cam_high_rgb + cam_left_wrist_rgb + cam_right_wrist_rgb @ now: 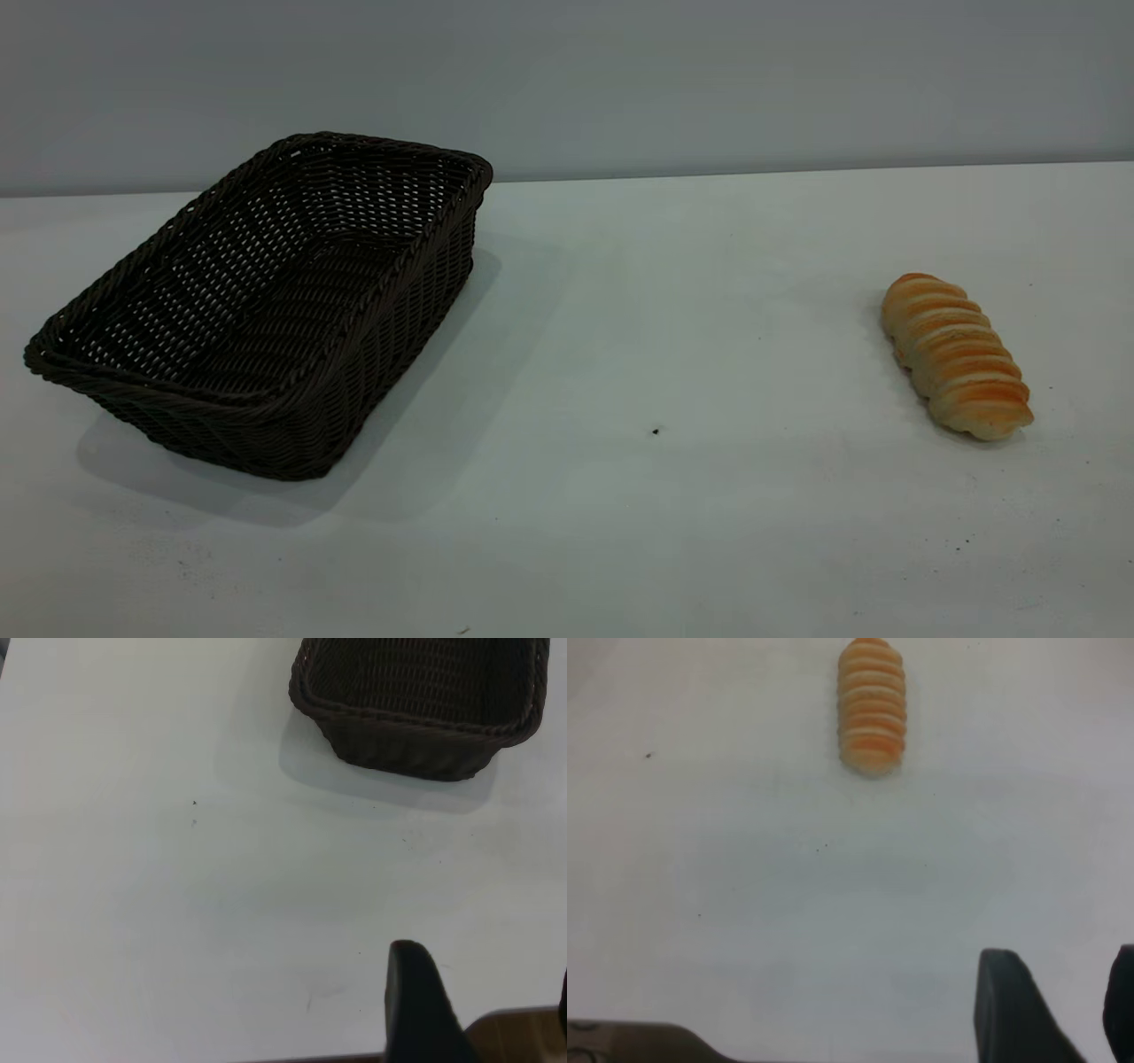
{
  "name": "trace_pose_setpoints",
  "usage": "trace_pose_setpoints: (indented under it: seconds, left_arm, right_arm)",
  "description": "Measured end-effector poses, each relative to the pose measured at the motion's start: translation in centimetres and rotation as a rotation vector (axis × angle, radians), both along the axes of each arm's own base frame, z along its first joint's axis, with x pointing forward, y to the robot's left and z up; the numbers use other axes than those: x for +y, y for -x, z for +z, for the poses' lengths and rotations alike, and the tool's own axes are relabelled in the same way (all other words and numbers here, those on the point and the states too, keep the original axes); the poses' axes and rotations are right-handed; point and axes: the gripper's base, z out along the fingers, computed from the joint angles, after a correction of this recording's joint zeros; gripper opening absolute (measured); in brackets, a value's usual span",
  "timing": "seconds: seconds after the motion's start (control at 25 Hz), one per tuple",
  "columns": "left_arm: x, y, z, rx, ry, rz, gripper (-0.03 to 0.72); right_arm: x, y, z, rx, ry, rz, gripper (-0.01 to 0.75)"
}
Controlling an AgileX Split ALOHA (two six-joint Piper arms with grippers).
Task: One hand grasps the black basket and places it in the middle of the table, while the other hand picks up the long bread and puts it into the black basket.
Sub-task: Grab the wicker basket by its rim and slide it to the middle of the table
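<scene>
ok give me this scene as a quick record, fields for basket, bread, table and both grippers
basket: black basket at the table's left, upright, nothing in it, not yet in the middle
bread: long bread lying on the table's right, far apart from the basket
table: white table, a few dark specks
left gripper: left gripper back from the basket, fingers apart, holding nothing
right gripper: right gripper back from the bread, fingers apart, holding nothing
task progress: neither object grasped

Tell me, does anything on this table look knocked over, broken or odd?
Nothing stands out. The black basket sits upright and empty at the left, the long bread lies whole on the table at the right, well apart.
</scene>
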Motion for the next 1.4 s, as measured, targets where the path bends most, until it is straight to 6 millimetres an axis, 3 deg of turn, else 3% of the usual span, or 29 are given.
trace_pose_setpoints:
  seconds: [0.72, 0.96, 1.16, 1.28, 1.4]
  left_arm:
    - [0.1, 0.0, 0.0, -0.001, -0.007, 0.002, 0.454]
    - [-0.1, -0.5, 2.0, -0.19, -0.004, -0.021, 0.454]
    - [-0.5, -1.1, 2.6, -0.238, 0.034, -0.04, 0.454]
    - [-0.6, -2.0, 2.8, -0.207, 0.045, -0.044, 0.454]
    - [-0.7, -3.3, 2.9, -0.166, 0.058, -0.046, 0.454]
  right_arm:
    - [0.0, 0.0, 0.0, 0.0, -0.003, 0.002, 0.241]
    - [0.2, 0.0, 0.0, 0.0, -0.024, 0.012, 0.241]
    - [0.4, 0.0, 0.7, -0.046, -0.041, 0.022, 0.241]
    - [0.4, 0.1, 1.3, -0.077, -0.022, 0.044, 0.26]
    - [0.6, 0.3, 2.1, -0.115, -0.003, 0.075, 0.327]
